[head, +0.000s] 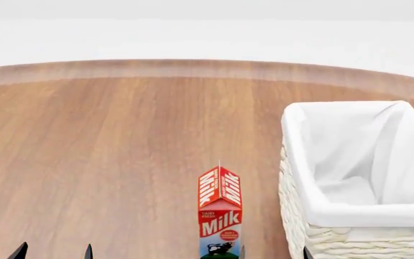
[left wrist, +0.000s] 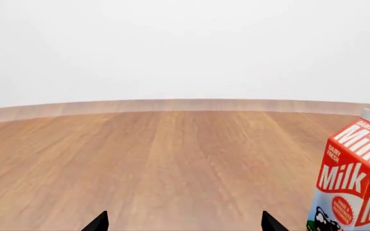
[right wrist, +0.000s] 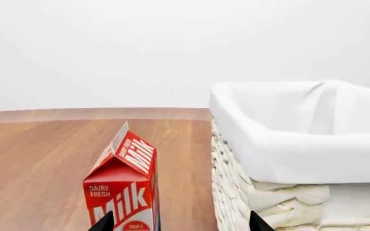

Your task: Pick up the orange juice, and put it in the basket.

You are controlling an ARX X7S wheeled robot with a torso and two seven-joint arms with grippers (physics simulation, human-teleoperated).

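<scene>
I see no orange juice; only the red-and-white Milk carton (head: 220, 213) stands lower centre, beside the cream wicker basket (head: 297, 216) at right. Both grippers, left (head: 52, 252) and right (head: 273, 252), look spread and empty. Grabbing the Milk by mistake is my risk.

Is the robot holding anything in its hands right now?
No. Both the left gripper and right gripper are open and empty; the red-and-white milk carton stands free on the wooden table.
</scene>
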